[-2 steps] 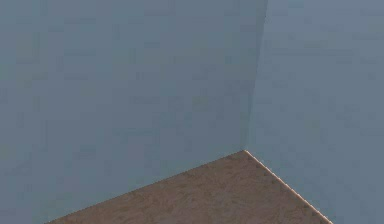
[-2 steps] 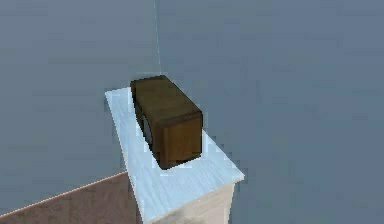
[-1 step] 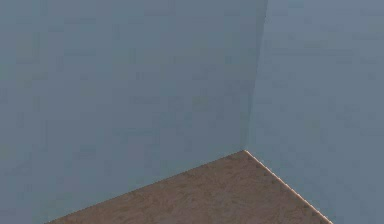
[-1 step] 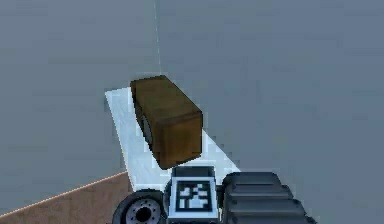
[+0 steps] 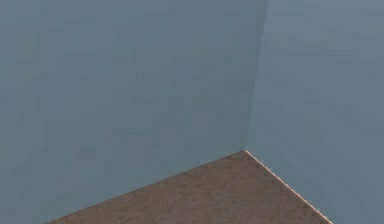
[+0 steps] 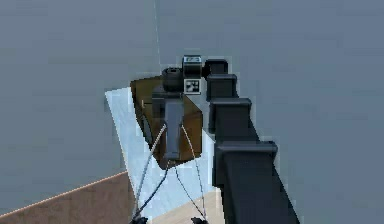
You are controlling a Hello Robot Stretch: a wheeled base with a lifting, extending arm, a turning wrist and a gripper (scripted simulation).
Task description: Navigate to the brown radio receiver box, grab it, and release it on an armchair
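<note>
Pale blue counter rises from the brown carpeted floor. One brown box lies on the counter, covering most of its far part.

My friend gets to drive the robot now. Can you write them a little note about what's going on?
Gripper: I cannot tell whether it holds anything, because a brown box sits right behind it.
Things: the brown box, likely the radio receiver, rests on a pale blue surface. The arm stretches out toward it. Ahead are blue-grey walls meeting in a corner, and brown floor.
Done: the robot is at the box.
Left: make sure of the grab, drive to an armchair, release the box there.
</note>
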